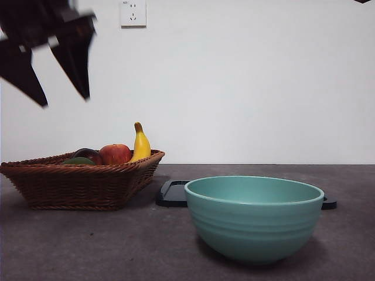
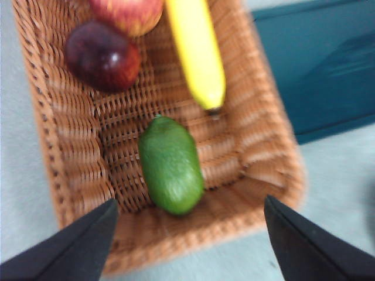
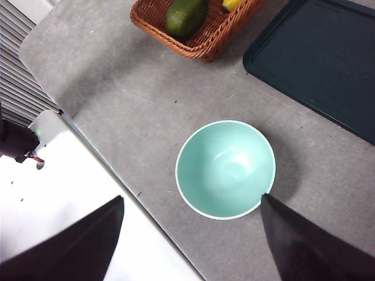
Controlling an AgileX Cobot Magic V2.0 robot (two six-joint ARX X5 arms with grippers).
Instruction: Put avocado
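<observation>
Left gripper [image 2: 187,234] is hovering wide open and empty above the avocado [image 2: 170,164] lying in the wicker basket [image 2: 258,140], right gripper [image 3: 190,240] waiting open, empty, over the teal bowl [image 3: 225,168].

Setting: we log a lab-style test bench | plain white wall with socket [image 1: 133,13] | bare grey table [image 1: 117,246] | staged fruit basket [image 1: 82,181], teal bowl [image 1: 255,216], dark tray [image 3: 328,58]

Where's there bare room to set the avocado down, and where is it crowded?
Free: the inside of the teal bowl, the dark tray behind it, and the grey table between basket and bowl. Crowded: the basket, holding the avocado, banana, apple and a dark red fruit. The left gripper hangs open above it.
</observation>
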